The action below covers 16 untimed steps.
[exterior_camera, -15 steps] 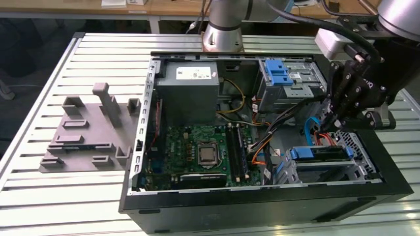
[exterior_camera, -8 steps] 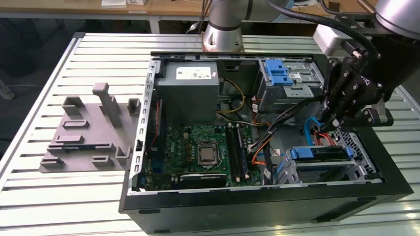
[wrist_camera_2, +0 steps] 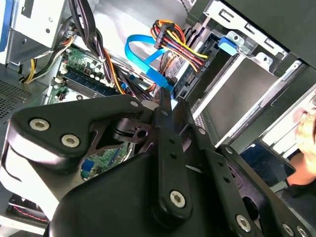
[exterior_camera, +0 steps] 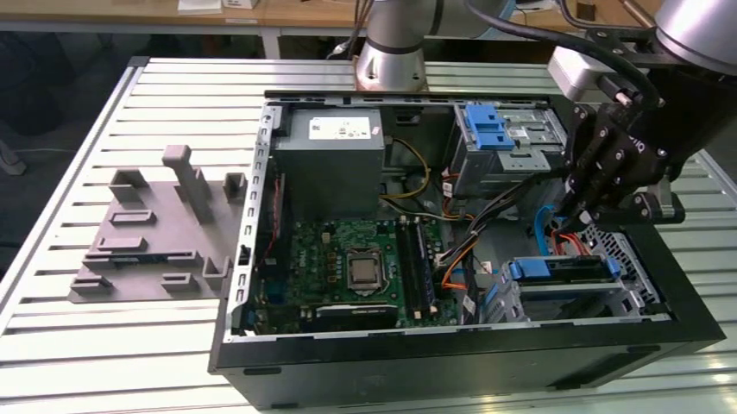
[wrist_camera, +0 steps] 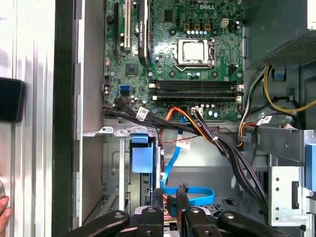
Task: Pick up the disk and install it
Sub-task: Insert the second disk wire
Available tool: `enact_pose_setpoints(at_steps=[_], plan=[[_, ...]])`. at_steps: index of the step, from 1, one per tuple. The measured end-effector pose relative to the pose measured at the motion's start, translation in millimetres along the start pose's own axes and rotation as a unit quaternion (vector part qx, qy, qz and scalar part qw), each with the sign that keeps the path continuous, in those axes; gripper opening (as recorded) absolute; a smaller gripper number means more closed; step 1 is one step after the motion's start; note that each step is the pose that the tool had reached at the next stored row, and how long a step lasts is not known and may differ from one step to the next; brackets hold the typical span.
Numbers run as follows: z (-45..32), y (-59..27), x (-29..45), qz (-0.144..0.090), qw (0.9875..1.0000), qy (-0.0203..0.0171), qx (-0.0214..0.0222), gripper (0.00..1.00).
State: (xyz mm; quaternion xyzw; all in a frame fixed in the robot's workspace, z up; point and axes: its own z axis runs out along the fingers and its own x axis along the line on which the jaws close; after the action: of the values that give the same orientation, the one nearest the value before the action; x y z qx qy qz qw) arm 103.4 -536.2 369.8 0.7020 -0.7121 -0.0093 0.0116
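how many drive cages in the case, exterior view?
2. Silver cage beside the power supply; second cage in the near corner under the gripper. Cables may hide more.

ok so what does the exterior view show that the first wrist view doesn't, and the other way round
Exterior view: the grey fixture plate on the table beside the case, and the arm's base behind the case. First wrist view: a person's fingertip outside the case. Both: the motherboard, the blue cable and the hand.

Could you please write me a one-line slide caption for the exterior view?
End effector lowered into the open computer case, just above the blue-framed disk sitting in its bay.
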Motion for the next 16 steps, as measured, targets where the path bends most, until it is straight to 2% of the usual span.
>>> enact_pose_setpoints(at_steps=[8, 14, 15, 16], plan=[[5.0, -2.6, -1.5, 0.0, 1.0, -0.004, -0.0056, 0.25], [7.6, -4.3, -2.0, -0.001, 1.0, -0.0045, -0.0069, 0.25], [7.9, -4.3, -2.0, -0.001, 1.0, -0.0045, -0.0069, 0.24], [8.1, -4.4, -2.0, -0.001, 1.0, -0.0044, -0.0069, 0.17]])
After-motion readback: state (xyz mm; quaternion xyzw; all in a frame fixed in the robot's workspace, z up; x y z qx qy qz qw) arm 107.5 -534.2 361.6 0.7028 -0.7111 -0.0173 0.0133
